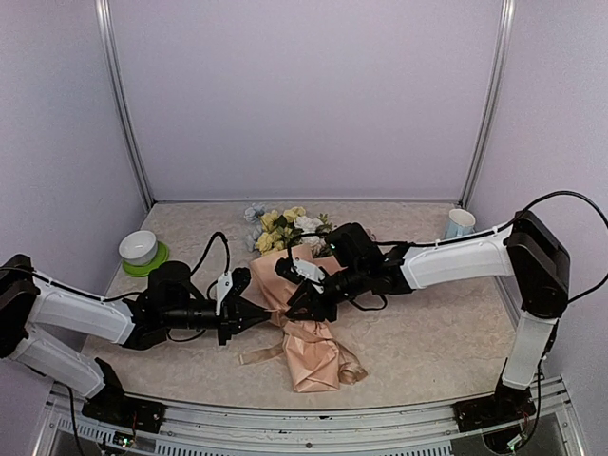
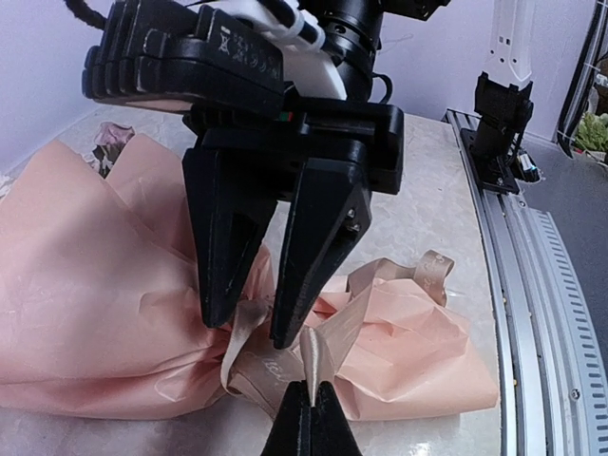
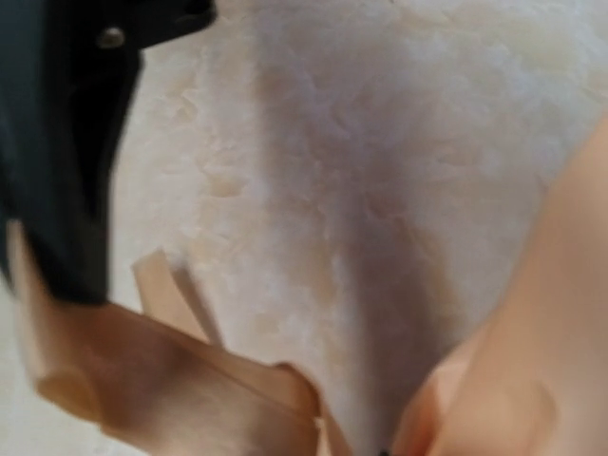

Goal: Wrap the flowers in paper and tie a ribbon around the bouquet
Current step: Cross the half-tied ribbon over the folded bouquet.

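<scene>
Left gripper (image 2: 306, 423) clamped, right gripper (image 2: 249, 321) parted

Pale lilac walls (image 1: 304, 95) close in three sides, joined at the back corners by slim metal posts (image 1: 128, 123). The table (image 1: 427, 332) is mottled beige, edged in front by a ribbed metal rail (image 1: 313, 424). Light is soft and even.
</scene>
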Motion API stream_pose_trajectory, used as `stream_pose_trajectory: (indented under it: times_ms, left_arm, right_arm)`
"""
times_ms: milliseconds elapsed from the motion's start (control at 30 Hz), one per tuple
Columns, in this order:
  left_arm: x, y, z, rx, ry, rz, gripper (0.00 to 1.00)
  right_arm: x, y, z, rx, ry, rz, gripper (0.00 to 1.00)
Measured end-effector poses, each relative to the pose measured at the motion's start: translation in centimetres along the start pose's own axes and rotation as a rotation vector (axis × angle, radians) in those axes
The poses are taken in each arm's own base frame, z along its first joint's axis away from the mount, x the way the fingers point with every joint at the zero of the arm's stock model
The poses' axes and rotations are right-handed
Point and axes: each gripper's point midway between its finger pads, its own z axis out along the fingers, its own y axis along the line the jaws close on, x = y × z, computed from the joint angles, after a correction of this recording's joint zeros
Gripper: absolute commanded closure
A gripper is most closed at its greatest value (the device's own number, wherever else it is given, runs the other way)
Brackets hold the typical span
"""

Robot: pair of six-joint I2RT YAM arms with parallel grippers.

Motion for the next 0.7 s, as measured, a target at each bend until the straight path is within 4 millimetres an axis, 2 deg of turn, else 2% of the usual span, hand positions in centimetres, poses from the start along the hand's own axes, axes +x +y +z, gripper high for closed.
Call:
stream_pose_trajectory:
  times_ms: [100, 200, 367, 567, 700]
  left_arm:
    - [0.1, 0.0, 0.0, -0.001, 0.001, -0.004, 1.00]
    - [0.2, 0.0, -0.1, -0.001, 0.004, -0.009, 1.00]
    - [0.2, 0.1, -0.1, -0.004, 0.004, -0.017, 1.00]
    - [0.7, 0.5, -0.1, -0.017, 0.015, -0.038, 1.00]
    - [1.3, 0.8, 0.1, -0.027, 0.029, -0.057, 1.00]
  right_arm:
    - [0.1, -0.4, 0.0, 0.023, 0.006, 0.000, 0.83]
    - [0.2, -0.8, 0.1, 0.043, 0.013, 0.003, 0.86]
    - [0.4, -1.2, 0.2, 0.060, 0.023, 0.000, 1.00]
    - [0.7, -0.7, 0.2, 0.037, 0.035, 0.007, 1.00]
    - [0.2, -0.6, -0.5, 0.018, 0.014, 0.034, 1.00]
